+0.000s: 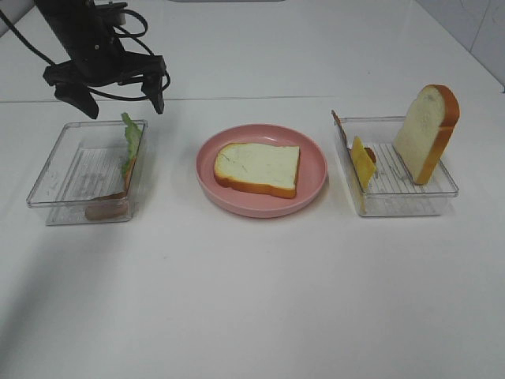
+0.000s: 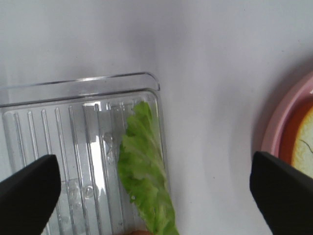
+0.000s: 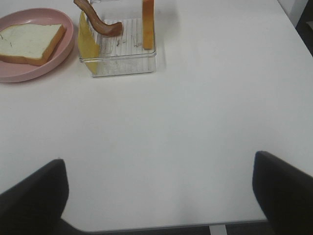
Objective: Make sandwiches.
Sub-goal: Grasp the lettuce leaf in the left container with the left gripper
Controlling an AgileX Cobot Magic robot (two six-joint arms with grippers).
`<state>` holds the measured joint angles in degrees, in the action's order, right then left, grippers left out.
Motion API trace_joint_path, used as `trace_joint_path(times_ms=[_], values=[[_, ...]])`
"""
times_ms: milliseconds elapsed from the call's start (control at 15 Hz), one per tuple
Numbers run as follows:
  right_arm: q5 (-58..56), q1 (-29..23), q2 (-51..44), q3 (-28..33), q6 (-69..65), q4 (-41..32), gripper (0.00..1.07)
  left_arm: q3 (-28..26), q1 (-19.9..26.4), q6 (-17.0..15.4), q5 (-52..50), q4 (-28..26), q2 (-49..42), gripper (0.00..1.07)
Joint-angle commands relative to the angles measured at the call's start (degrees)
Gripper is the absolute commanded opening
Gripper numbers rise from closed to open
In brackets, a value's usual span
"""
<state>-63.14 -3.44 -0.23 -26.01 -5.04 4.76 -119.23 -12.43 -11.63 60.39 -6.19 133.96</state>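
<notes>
While my left pincer (image 1: 123, 104) hangs wide open and empty above the lettuce (image 1: 130, 144), I should drop straight, straddle it, then close gently; my right pincer (image 3: 159, 196) is equally open and empty.

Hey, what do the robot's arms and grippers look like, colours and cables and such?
The left arm is black, with black cables looping beside it. The left gripper has two black tapering fingers. Of the right gripper only two black blunt fingers show. No markings visible.

Pink plate (image 1: 312, 158) — between left tray (image 1: 79, 170) and right tray (image 1: 394, 189), on table (image 1: 252, 300).
</notes>
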Motion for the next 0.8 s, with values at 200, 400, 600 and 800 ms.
trace_joint_path(times_ms=[200,400,600,800], values=[[0.2,0.2,-1.4,0.2,0.3,0.1,0.98,0.4,-0.1,-1.3,-2.2,-0.7,3.3,1.00],[0.2,0.2,-1.4,0.2,0.3,0.1,0.98,0.4,-0.1,-2.4,-2.1,-1.5,4.1,0.95],[0.2,0.2,-1.4,0.2,0.3,0.1,0.98,0.3,-0.1,-2.9,-1.3,-2.5,4.1,0.85],[0.2,0.2,-1.4,0.2,0.3,0.1,0.98,0.3,-0.1,-7.5,-0.7,-1.6,4.1,0.47]])
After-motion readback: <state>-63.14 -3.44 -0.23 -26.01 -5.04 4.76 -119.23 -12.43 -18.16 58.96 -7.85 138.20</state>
